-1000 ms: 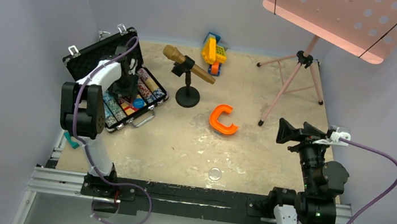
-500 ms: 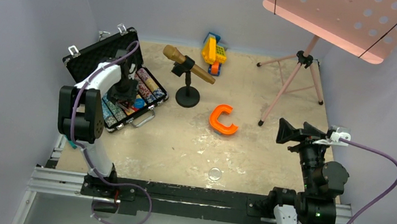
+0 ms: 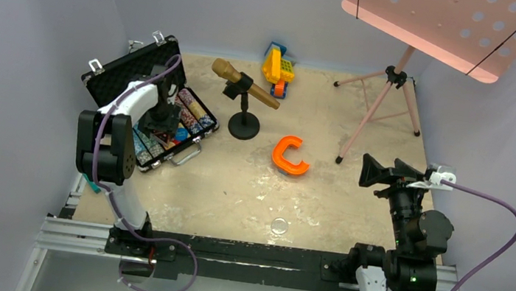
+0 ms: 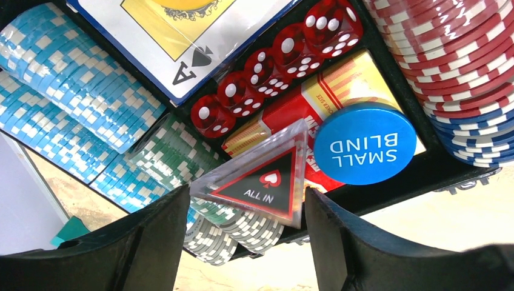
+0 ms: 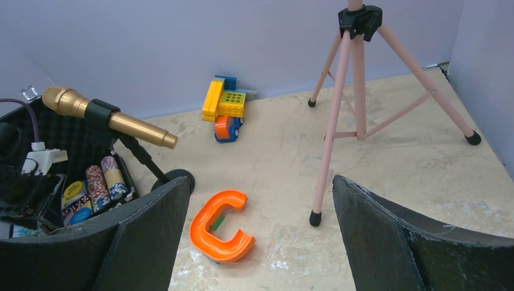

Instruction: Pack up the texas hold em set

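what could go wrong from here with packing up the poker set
1. The ALL IN triangular button lies tilted across the green chips and the card deck, between the left hand fingers. Left like that, it may sit proud and stop the case closing.
2. The SMALL BLIND button rests loose on that deck; a nudge could slide it out.

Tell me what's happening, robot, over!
Left end effector open around triangle button over open case. Right end effector open, empty. Nothing in the way.
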Robot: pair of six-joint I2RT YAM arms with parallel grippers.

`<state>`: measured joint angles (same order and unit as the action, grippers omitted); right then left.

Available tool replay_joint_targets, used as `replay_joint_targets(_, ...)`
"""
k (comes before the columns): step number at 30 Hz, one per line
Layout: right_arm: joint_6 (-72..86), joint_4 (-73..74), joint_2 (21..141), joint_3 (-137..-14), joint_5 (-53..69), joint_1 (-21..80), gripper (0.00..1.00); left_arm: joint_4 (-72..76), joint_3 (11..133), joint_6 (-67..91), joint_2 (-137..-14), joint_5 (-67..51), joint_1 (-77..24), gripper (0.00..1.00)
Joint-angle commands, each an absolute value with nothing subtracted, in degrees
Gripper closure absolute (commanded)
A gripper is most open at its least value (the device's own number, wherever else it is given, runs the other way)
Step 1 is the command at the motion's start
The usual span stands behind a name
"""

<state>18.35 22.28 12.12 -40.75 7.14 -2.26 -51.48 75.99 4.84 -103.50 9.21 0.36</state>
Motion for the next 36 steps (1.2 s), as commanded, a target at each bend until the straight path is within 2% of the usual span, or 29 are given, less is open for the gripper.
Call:
replay_joint_targets(1, 17.69, 20.92, 11.51, -40.82, 7.56, -2.02, 0.09, -51.19, 76.58, 4.21, -102.88, 9.49, -0.99, 0.25)
replay_joint_targets(9, 17.71, 20.86, 11.43, -40.88, 7.56, -1.93, 0.09, -50.16, 76.06, 4.22, -101.16, 9.89, -1.30, 0.15)
replay_joint_targets(19, 17.68, 20.99, 11.43, -40.87, 7.38, -1.93, 0.09, -46.09, 72.75, 4.51, -91.86, 14.19, -5.94, 0.17)
replay_joint_targets(32, 17.61, 20.80, 11.84, -40.80, 7.05, -1.93, 0.09, -44.37, 57.66, 21.97, -66.13, 17.10, -27.31, 0.17)
replay_joint_targets(36, 17.69, 20.87, 11.96, -40.85, 7.01, -1.93, 0.09, -44.52, 53.28, 29.95, -61.24, 18.92, -36.86, 0.18)
